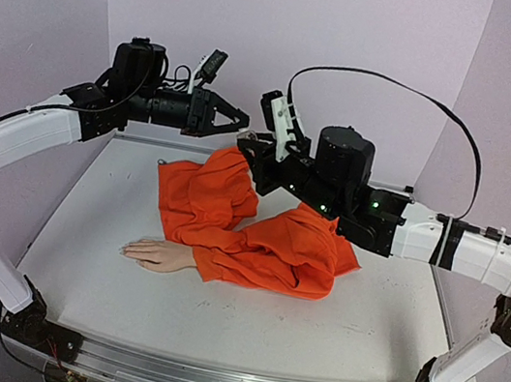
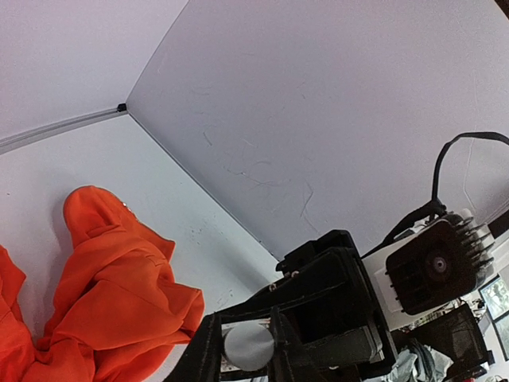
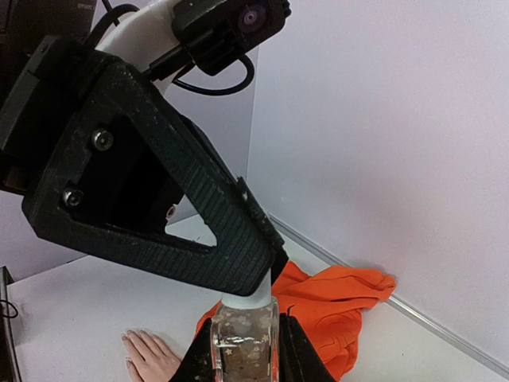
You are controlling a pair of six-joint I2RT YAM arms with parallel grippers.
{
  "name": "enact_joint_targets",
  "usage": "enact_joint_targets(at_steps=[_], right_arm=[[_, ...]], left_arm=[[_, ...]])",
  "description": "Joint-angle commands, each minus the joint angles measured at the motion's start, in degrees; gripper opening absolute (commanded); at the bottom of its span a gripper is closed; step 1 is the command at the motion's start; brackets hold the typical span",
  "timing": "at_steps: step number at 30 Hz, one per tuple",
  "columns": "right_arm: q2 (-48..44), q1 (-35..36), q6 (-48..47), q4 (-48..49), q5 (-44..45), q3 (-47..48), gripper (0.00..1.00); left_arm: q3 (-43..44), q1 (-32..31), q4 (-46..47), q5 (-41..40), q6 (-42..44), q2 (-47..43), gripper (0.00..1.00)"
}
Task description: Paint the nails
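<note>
My right gripper is shut on a small clear glass bottle, held up above the back of the table. The bottle's grey cap sits between the fingers of my left gripper, which is shut on it; the two grippers meet tip to tip. Below, a pale mannequin hand lies flat on the table with its fingers pointing left. Its nails show as tiny tips at the finger ends. An orange sleeve covers its wrist and spreads rightward.
The orange cloth bunches up toward the back wall under the grippers. The white table is walled by pale lilac panels at the back and on both sides. A black cable loops over the right arm.
</note>
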Motion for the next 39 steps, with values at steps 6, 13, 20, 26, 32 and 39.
enact_joint_targets(at_steps=[6,13,20,26,32,39], right_arm=[[-1.6,0.4,-0.5,4.8,-5.1,2.5,0.0],[-4.3,-11.4,11.2,7.4,-70.9,4.1,0.0],[-7.2,-12.3,17.5,10.2,-77.7,4.1,0.0],[-14.0,-14.0,9.6,3.1,-45.8,-3.6,0.0],[-11.9,-12.7,6.1,-3.2,-16.8,-2.1,0.0],[-5.3,-5.9,0.0,-4.4,0.9,2.4,0.0]], left_arm=[[4.2,-1.0,1.9,7.3,7.1,0.8,0.0],[4.0,-1.8,1.9,29.9,21.5,-0.5,0.0],[8.0,-1.7,1.9,32.4,21.0,3.2,0.0],[6.8,0.1,1.9,21.1,15.0,2.6,0.61],[1.4,2.2,1.7,4.8,5.5,0.3,0.89],[-0.6,1.9,1.6,-0.2,1.3,-2.2,0.73]])
